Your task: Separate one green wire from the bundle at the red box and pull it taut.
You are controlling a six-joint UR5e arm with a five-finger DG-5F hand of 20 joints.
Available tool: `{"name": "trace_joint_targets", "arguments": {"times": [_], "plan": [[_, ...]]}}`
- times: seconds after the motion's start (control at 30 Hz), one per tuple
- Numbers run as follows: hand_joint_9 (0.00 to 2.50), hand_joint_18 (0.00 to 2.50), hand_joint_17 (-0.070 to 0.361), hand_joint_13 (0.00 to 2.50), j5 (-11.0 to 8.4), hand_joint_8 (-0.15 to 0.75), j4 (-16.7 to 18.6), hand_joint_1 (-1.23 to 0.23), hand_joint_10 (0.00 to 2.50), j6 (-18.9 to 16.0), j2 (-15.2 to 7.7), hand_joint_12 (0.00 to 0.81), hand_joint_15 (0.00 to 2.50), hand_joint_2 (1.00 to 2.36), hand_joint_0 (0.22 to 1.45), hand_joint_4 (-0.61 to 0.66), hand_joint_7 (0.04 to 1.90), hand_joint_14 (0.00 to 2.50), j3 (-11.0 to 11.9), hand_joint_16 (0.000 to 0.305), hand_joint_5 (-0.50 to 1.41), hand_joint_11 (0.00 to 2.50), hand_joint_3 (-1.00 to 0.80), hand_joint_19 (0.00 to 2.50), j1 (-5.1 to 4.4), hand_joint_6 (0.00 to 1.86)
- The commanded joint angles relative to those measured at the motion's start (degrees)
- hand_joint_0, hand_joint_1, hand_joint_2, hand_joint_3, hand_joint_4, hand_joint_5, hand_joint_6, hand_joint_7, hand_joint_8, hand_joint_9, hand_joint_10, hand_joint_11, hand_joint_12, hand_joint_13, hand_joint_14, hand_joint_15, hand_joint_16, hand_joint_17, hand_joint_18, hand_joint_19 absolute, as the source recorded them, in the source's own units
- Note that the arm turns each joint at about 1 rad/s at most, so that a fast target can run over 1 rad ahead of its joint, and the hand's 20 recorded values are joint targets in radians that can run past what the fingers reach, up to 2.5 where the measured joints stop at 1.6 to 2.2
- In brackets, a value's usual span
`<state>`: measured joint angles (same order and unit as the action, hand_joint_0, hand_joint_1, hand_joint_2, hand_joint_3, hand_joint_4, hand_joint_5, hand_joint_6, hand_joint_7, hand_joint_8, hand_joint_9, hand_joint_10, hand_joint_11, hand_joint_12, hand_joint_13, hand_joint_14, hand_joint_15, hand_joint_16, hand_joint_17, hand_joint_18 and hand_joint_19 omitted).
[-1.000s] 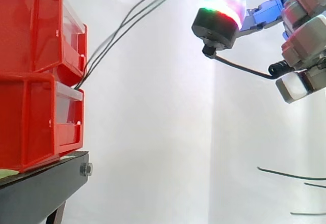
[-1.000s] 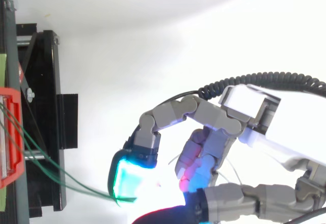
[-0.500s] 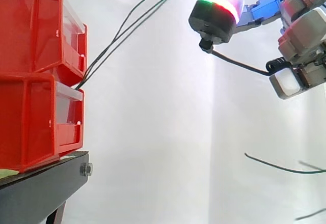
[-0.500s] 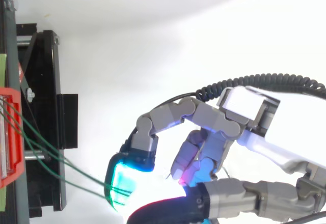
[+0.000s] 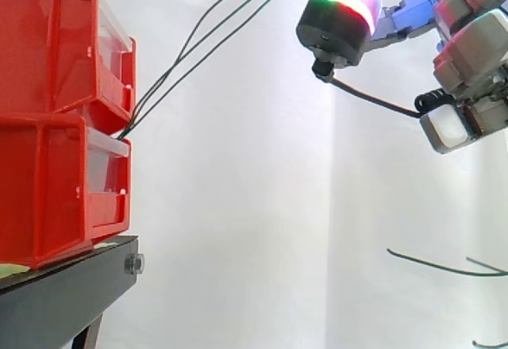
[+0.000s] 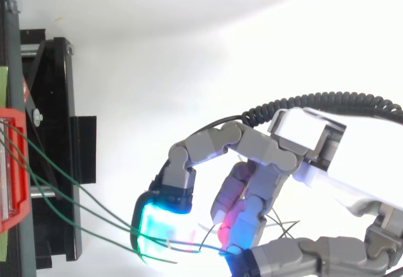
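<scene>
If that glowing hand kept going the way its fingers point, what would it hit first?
Likely the upper red bin, above the one where the green wires the hand holds lead; nothing else lies between. Depth is unclear, so it may miss.

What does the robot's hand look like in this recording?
The hand has a white, boxy palm housing and grey segmented fingers with some bluish links. Its fingertips are thick rounded pads on black bases, glowing cyan, green, red, magenta and white.
</scene>
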<state>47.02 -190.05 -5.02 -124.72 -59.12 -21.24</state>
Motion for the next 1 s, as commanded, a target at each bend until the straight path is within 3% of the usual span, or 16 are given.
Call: {"name": "trace_joint_targets", "arguments": {"times": [0.0,0.17,0.3,0.47,0.73,0.87,0.97], "plan": [[1.52,0.79,0.093,1.33,0.0,0.259,0.03,-0.76,0.03,0.01,0.0,0.324,0.9,1.01,0.57,0.05,1.05,0.03,-0.03,0.041,-0.15,0.95,-0.42,0.74,-0.03,0.85],[1.5,0.79,0.092,1.33,0.0,0.262,0.03,-0.78,0.03,0.01,0.0,0.32,0.91,1.02,0.59,-0.03,1.09,0.03,-0.03,0.041,-0.15,0.96,-0.26,0.73,-0.12,0.87],[1.44,0.79,0.091,1.32,0.0,0.248,0.03,-0.85,0.03,0.01,0.0,0.317,0.92,1.02,0.62,-0.07,1.02,0.03,-0.03,0.041,-0.16,0.95,-0.25,0.72,-0.12,0.9],[1.39,0.8,0.091,1.31,0.0,0.237,0.03,-0.96,0.03,0.01,0.0,0.311,0.91,1.0,0.65,0.01,0.96,0.03,-0.03,0.04,-0.18,0.95,-0.5,0.71,-0.21,0.89],[1.44,0.84,0.096,1.35,0.0,0.257,-0.06,-0.78,0.03,-0.08,0.0,0.333,0.91,1.0,0.53,0.05,0.92,0.03,0.06,0.043,-0.17,0.93,-0.5,0.71,-0.21,0.89],[1.46,0.85,0.095,1.36,0.0,0.261,-0.15,-0.62,0.03,-0.08,0.0,0.328,0.9,1.0,0.55,0.04,0.94,0.03,-0.03,0.042,-0.17,0.94,-0.5,0.71,-0.21,0.88],[1.47,0.84,0.091,1.36,0.0,0.253,-0.15,-0.6,0.03,-0.08,0.0,0.324,0.91,1.0,0.59,0.03,0.97,0.03,-0.03,0.041,-0.17,0.94,-0.5,0.72,-0.21,0.88]]}}
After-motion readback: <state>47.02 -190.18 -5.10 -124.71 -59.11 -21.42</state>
